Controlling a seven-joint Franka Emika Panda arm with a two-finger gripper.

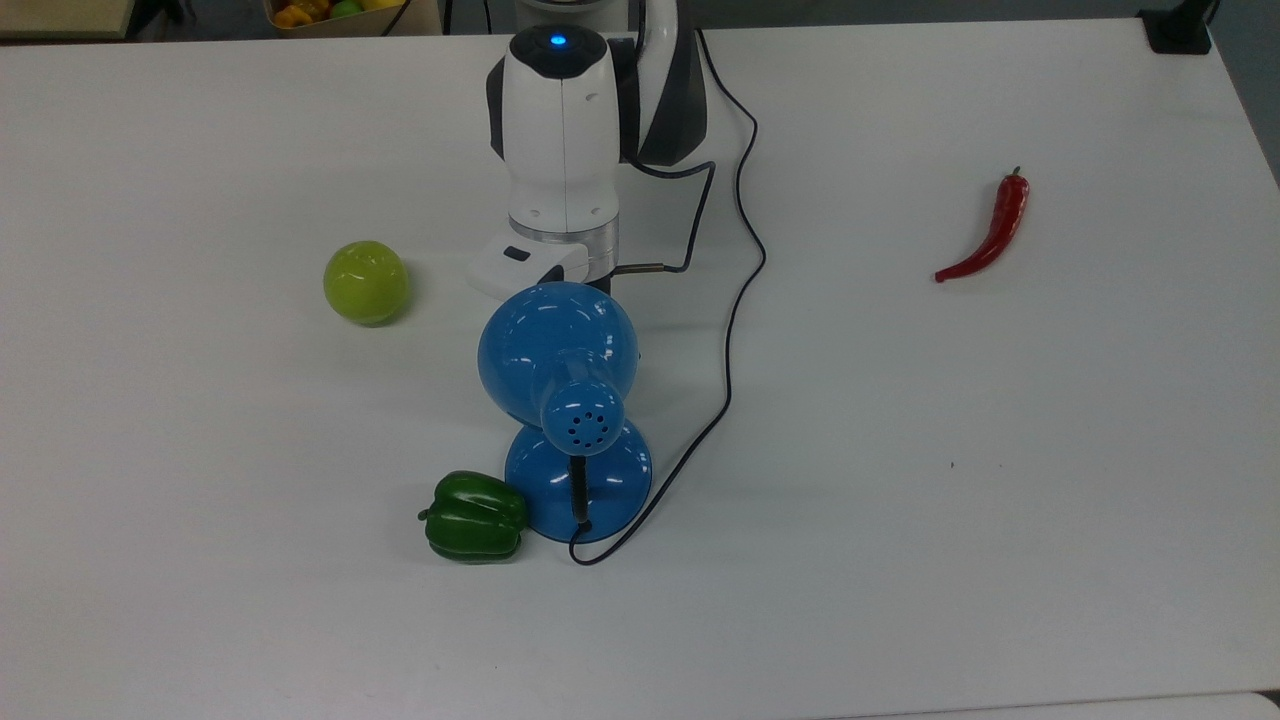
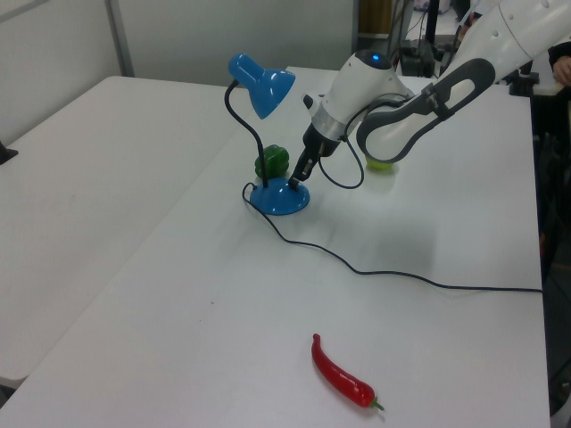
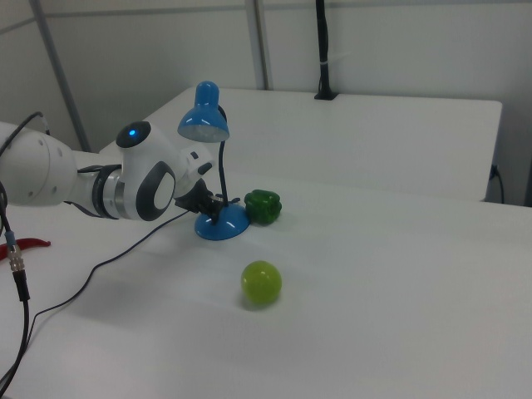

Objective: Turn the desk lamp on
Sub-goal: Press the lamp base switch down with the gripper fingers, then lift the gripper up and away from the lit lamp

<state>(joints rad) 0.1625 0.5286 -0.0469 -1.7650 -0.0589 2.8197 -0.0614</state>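
The desk lamp (image 1: 556,350) is glossy blue, with a dome shade (image 2: 260,82) with vent holes on a curved black neck and a round blue base (image 2: 279,198). The shade shows no glow in the right view (image 3: 204,116). My gripper (image 2: 298,175) slants down from the white arm, and its dark tip rests on top of the base on the side away from the neck. The fingers look pressed together with nothing between them. In the right view the gripper (image 3: 213,208) sits at the base's left edge. A thin black cord (image 1: 735,330) runs from the base across the table.
A green bell pepper (image 1: 473,517) touches the base on the top view's left. A yellow-green ball (image 1: 366,282) lies beside my wrist. A red chili (image 1: 990,232) lies far off at the top view's right. The white table (image 1: 1000,500) has open room there.
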